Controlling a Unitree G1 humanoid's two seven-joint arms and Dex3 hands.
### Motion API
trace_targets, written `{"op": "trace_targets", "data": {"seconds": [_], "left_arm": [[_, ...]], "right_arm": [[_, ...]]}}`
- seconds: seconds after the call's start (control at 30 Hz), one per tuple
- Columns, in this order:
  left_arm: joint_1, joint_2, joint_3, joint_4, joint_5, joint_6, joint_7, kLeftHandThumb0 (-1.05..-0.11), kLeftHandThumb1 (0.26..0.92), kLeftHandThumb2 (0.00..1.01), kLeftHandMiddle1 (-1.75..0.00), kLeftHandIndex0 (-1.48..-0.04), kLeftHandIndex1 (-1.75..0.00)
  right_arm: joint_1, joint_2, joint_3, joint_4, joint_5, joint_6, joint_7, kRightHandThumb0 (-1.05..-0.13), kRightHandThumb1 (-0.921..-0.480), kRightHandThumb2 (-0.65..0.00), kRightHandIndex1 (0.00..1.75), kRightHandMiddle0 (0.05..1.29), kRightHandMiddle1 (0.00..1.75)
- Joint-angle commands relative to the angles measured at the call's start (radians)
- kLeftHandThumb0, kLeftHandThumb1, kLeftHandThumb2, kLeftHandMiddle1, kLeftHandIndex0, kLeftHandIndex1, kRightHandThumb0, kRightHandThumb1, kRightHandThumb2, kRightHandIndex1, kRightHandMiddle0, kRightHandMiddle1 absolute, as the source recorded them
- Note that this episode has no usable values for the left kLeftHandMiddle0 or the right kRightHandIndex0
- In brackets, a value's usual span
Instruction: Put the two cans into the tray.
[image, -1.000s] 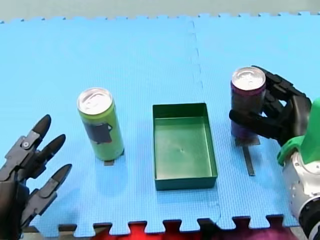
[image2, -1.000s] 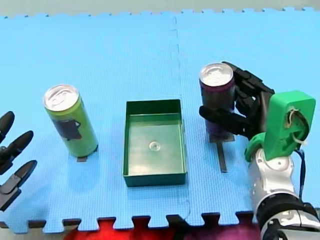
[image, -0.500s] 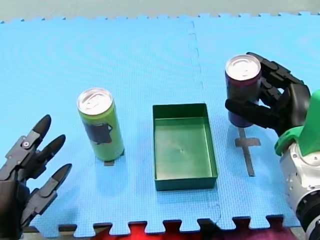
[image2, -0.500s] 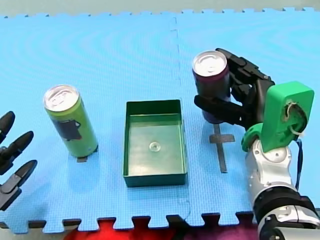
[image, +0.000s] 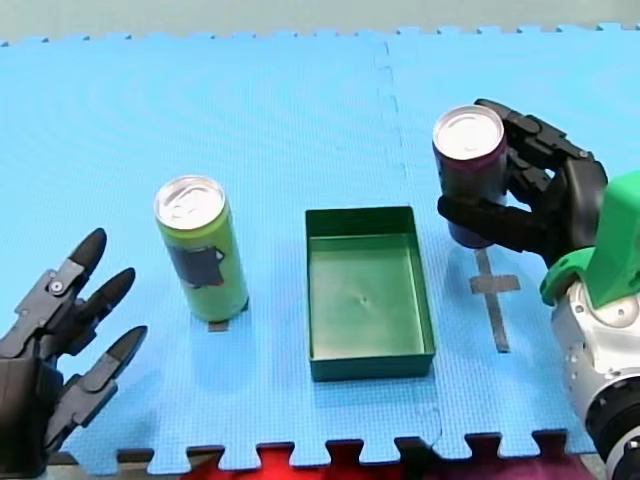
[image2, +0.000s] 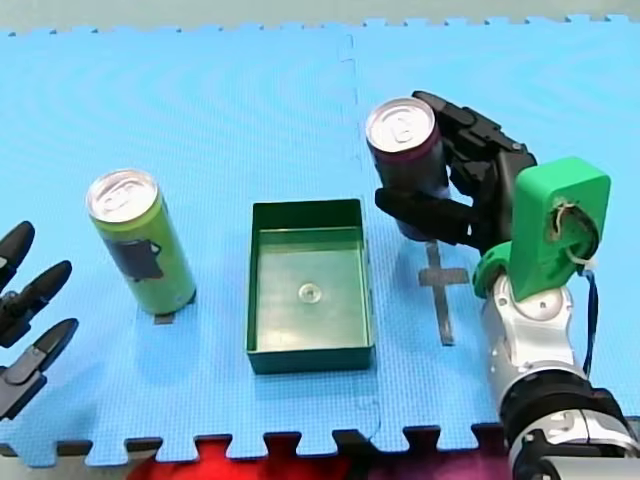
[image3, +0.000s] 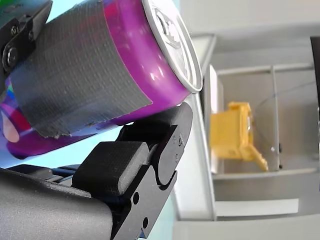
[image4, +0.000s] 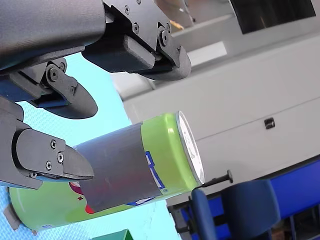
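- The right hand (image: 535, 200) is gripping the purple metal can (image: 468, 165) at the frame's right, beside the far right corner of the dark green rectangular tray (image: 370, 366).
- The lime-green metal can (image: 202, 250) is standing upright on the blue foam mat (image: 250, 100), left of the tray.
- The left hand (image: 60, 335) is holding nothing, lower left.

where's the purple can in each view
first head view: purple can right of the green tray, held in the right hand; left hand open, lower left.
second head view: right of the tray.
first wrist view: across that hand's fingers.
second wrist view: green can.
shared landmark: the tray.
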Motion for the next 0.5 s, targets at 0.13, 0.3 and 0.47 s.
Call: {"op": "trace_targets", "data": {"seconds": [0.13,0.3,0.47], "left_arm": [[-0.014,0.006,0.005,0.027,-0.010,-0.015,-0.007,-1.048,0.921,0.15,0.00,-0.44,0.00],[-0.023,0.006,0.006,0.048,-0.017,-0.028,-0.013,-1.048,0.921,0.14,0.00,-0.44,0.00],[-0.026,0.006,0.008,0.059,-0.021,-0.037,-0.017,-1.048,0.921,0.14,0.00,-0.44,0.00]], "right_arm": [[-0.013,0.021,0.005,-0.026,0.008,-0.016,0.000,-0.366,-0.770,0.000,0.00,1.24,0.00],[-0.029,0.031,0.004,-0.038,0.019,-0.003,0.007,-0.369,-0.770,0.000,0.00,1.24,0.00],[-0.038,0.034,0.007,-0.043,0.018,0.005,-0.003,-0.372,-0.771,-0.001,0.00,1.24,0.00]]}}
